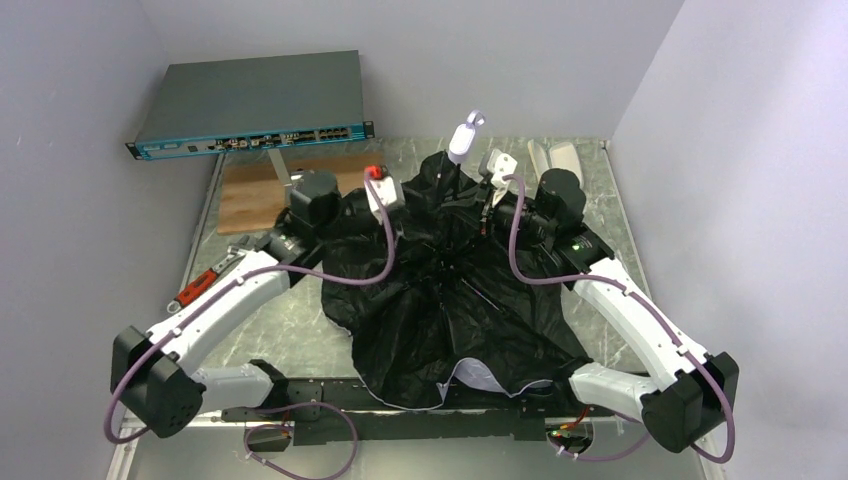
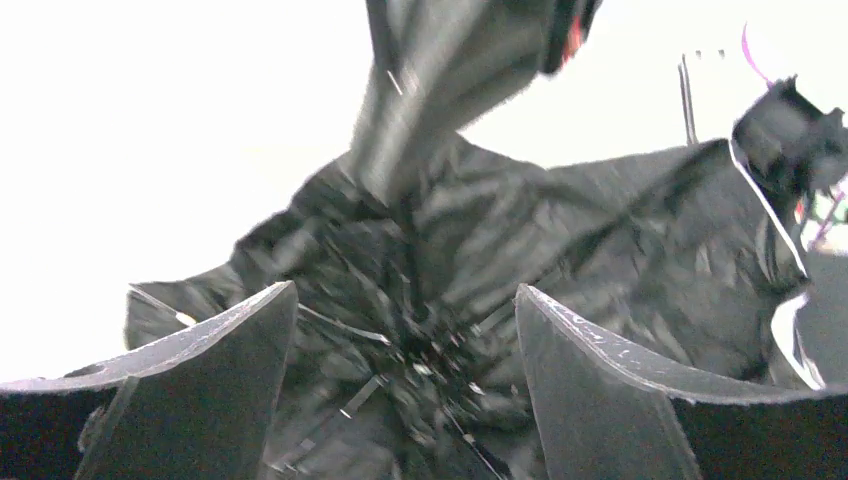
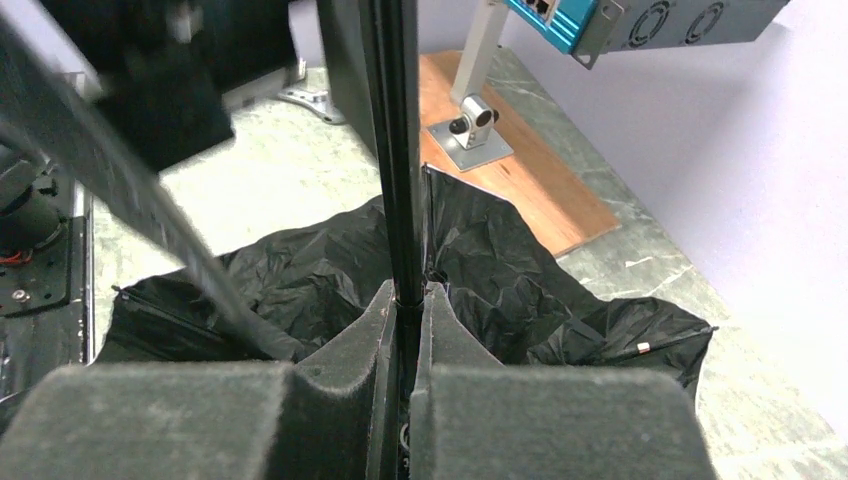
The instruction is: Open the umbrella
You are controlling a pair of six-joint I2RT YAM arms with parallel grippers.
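The umbrella (image 1: 450, 310) lies partly spread on the table with its black inner side up and a silvery-white edge at the front. Its small white handle (image 1: 461, 140) points up at the back. My right gripper (image 1: 490, 192) is shut on the thin black shaft (image 3: 395, 150), and its pads (image 3: 450, 330) close round it (image 3: 408, 295). My left gripper (image 1: 385, 197) is open above the canopy's left part. In the left wrist view, which is blurred, the ribs and hub (image 2: 430, 340) show between its fingers (image 2: 600, 370).
A grey network switch (image 1: 250, 100) is held up on a metal stand at the left. A wooden board (image 1: 265, 190) with a metal bracket (image 3: 470, 130) lies below it. A red-handled tool (image 1: 205, 280) lies at the left, a white object (image 1: 555, 155) at the back right.
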